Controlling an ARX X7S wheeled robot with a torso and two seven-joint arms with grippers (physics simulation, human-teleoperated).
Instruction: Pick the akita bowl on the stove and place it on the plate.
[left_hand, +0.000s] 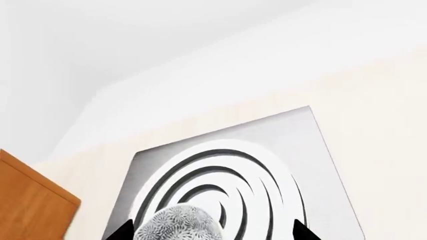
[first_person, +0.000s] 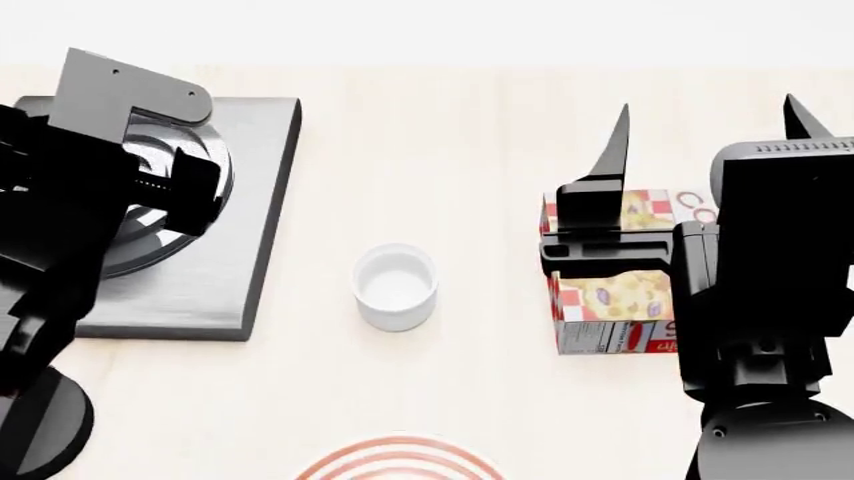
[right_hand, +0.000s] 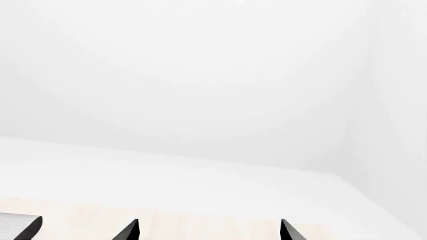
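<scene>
The left gripper (left_hand: 212, 231) hangs over the flat dark grey square stove (first_person: 254, 250), at about nine to ten o'clock in the head view, with its two black fingertips spread wide at either side of the wrist picture. It has released nothing and grasps nothing: the small round speckled black-and-white akita bowl (left_hand: 177, 224) sits between the tips but close to one of them, not centred, and I see no contact. The bowl rests on the raised concentric rings of the burner; in the head view the arm hides it completely.

The right gripper (first_person: 705, 115) stands idle at about three o'clock, fingers parted and pointing up and away, holding nothing. Behind it is a colourful printed cardboard box (first_person: 607, 300).

The round white plate with red rim stripes (first_person: 398, 462) lies at six o'clock, only its far edge in view. A small plain white cup (first_person: 395, 286) stands near the centre, on the pale wooden table (first_person: 441, 130) between stove and plate.

Risks, as I judge them: because the bowl is off-centre between the fingers, closing now could push it sideways across the rings or pinch only its rim, so it tips or slips. On the carry toward six o'clock, a low path could knock the cup.
</scene>
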